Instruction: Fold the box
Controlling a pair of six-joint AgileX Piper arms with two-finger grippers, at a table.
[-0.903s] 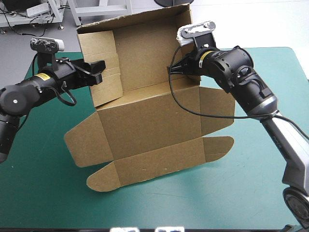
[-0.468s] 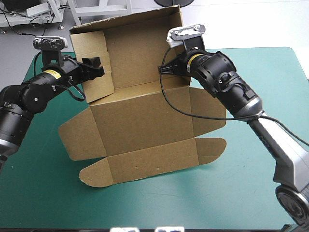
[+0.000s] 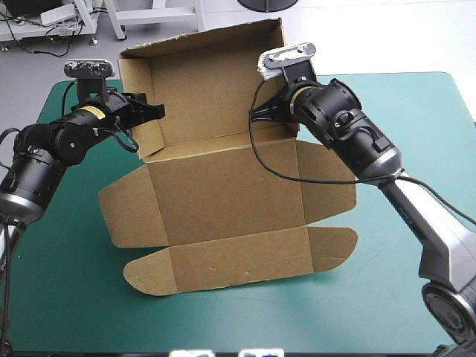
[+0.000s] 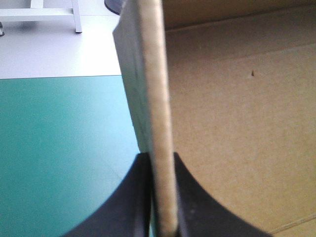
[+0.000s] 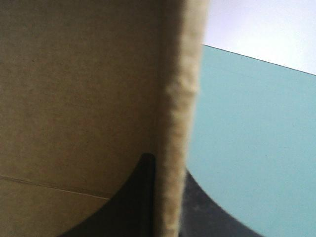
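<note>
The brown box (image 3: 223, 193) is held up above the teal-green cover (image 3: 67, 297) by both grippers, only half formed. The far section stands up as a floor panel with 4 walls turned forward, so it makes an open tray. The near panels are spread open toward the table's near edge: 1 big panel, a flap on each side, and a front strip with 2 rounded tabs.

The left gripper (image 3: 152, 111) is clamped on the left side wall, its black fingers (image 4: 133, 207) squeezing the board's edge from both sides. The right gripper (image 3: 262, 111) is pinched onto the right side wall the same way.

The board is matte and creased along the folds, and its cut edge looks pale and fuzzy up close.
</note>
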